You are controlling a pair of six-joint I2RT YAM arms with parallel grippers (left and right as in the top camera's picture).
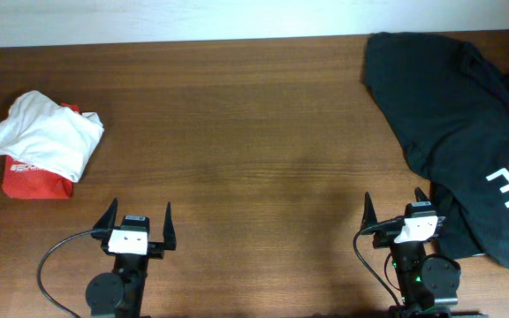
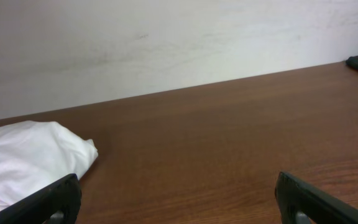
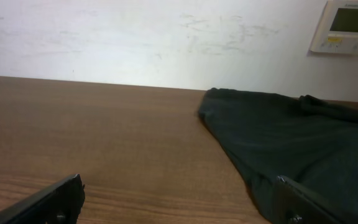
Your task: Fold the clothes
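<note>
The left pincer (image 1: 140, 215) stands spread wide at the near edge of the bench (image 1: 237, 124), gripping nothing and touching no cloth. The right pincer (image 1: 394, 205) is equally spread and empty, its outer finger just beside the hem of one black shirt (image 1: 453, 97), which is sprawled unfolded at the far right. One white garment (image 1: 49, 132) lies bundled atop one red garment (image 1: 32, 184) at the far left.
</note>
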